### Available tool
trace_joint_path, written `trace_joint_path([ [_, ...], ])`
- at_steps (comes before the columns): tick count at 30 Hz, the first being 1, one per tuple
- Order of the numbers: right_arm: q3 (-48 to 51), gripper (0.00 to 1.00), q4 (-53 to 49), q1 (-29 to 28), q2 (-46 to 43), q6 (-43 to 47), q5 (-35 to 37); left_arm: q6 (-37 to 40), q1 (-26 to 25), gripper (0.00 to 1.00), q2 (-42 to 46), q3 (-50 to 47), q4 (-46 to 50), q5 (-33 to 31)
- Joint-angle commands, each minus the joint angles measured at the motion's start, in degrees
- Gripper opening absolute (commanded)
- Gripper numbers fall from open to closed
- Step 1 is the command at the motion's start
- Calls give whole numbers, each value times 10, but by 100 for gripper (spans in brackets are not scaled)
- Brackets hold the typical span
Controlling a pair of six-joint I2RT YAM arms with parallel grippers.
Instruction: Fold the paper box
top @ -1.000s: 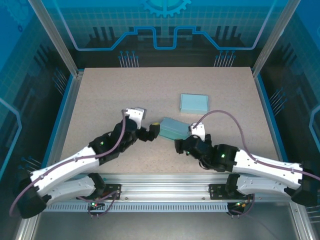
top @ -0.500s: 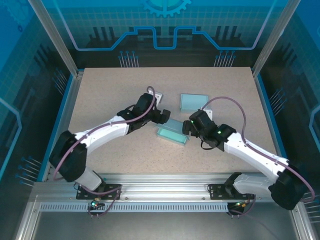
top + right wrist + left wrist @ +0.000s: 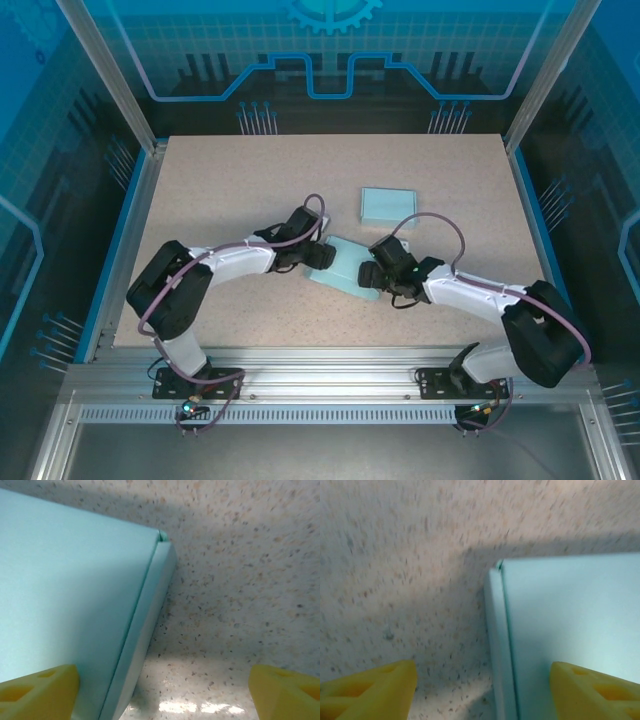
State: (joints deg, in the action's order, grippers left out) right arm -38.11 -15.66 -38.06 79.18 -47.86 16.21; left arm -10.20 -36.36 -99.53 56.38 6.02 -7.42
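Note:
The paper box [image 3: 340, 266] is light blue and lies flat in the middle of the table. My left gripper [image 3: 320, 256] is low at its left edge and my right gripper [image 3: 373, 272] at its right edge. In the left wrist view the box [image 3: 570, 615] has a folded side flap along its edge, and the left gripper [image 3: 485, 692] is open, one yellow fingertip [image 3: 367, 690] over the table and the other over the box. In the right wrist view the right gripper [image 3: 162, 695] is open, straddling the edge of the box [image 3: 65, 590].
A second light blue box [image 3: 388, 205] lies flat just behind the right gripper. The speckled tabletop [image 3: 230, 190] is bordered by blue rails, and the cage's metal posts [image 3: 100, 70] stand at the back corners.
Both arms have dropped low to the table and closed in on the box's two sides. Both sets of jaws have narrowed a little.

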Motion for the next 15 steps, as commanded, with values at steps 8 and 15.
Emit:
trace_joint_path([
  [8, 35, 86, 42, 9, 42, -15, -23, -51, 6, 55, -17, -81, -58, 20],
  [15, 52, 91, 56, 13, -47, -19, -54, -82, 28, 42, 28, -129, -81, 55],
])
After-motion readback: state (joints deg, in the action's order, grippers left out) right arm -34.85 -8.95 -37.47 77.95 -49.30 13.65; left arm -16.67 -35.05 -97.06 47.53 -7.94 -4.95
